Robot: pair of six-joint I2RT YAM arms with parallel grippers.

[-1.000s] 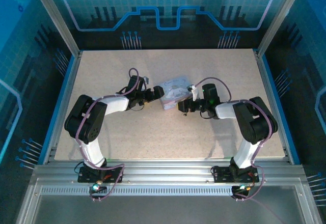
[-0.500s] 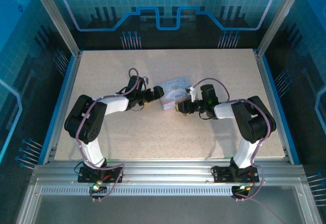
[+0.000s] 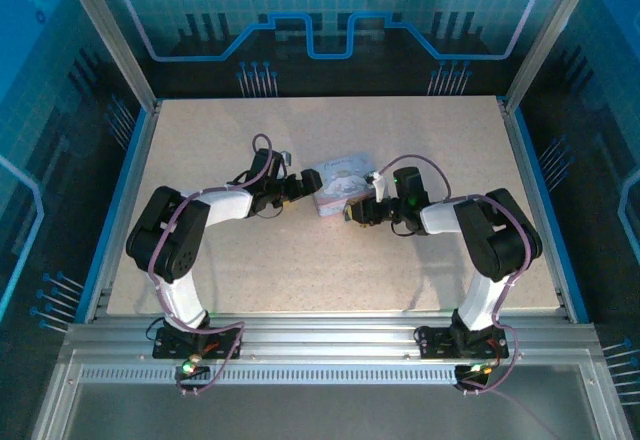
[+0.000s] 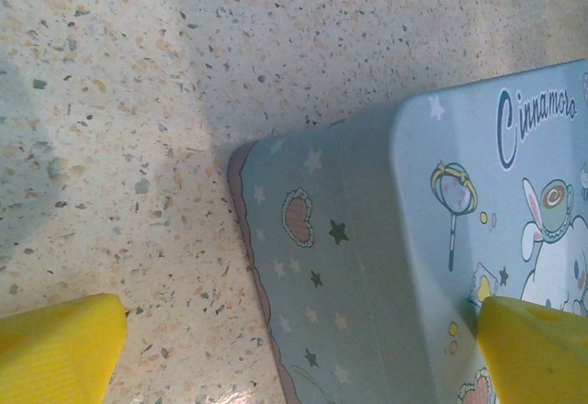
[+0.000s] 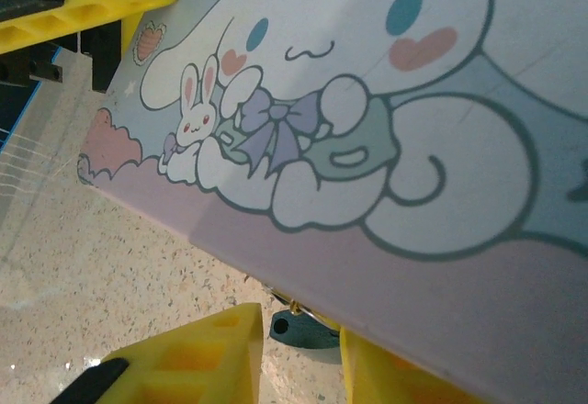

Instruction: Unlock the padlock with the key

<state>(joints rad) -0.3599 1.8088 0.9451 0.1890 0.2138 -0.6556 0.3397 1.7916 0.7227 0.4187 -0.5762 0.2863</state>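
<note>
Padlock: teal, very small. It lies on the table at the foot of the box's lavender side wall, and the box's lower edge partly hides it in the right wrist view. A speck of brass-coloured metal sits at its upper edge, too small to identify. Position: about mid-table, at the middle of the box's near side, between the two arms

Box: pale blue and rectangular, lying flat with its lid up, slightly askew to the table edges. The lid is printed with a white long-eared cartoon figure, a small rabbit, stars and hearts

Right gripper: low over the table at the middle of the box's near side, its yellow fingers pointing at the side wall. The jaws are narrow, with one finger on either side of the padlock. One finger appears to meet the padlock, and a sliver of table shows between the padlock and the other. Whether the padlock is actually pinched cannot be told

Left gripper: at the box's left end. The jaws are wide. One finger is over bare table, apart from the box, and the other is over the printed lid, so the box's corner lies between them. Contact with the lid cannot be told
</note>
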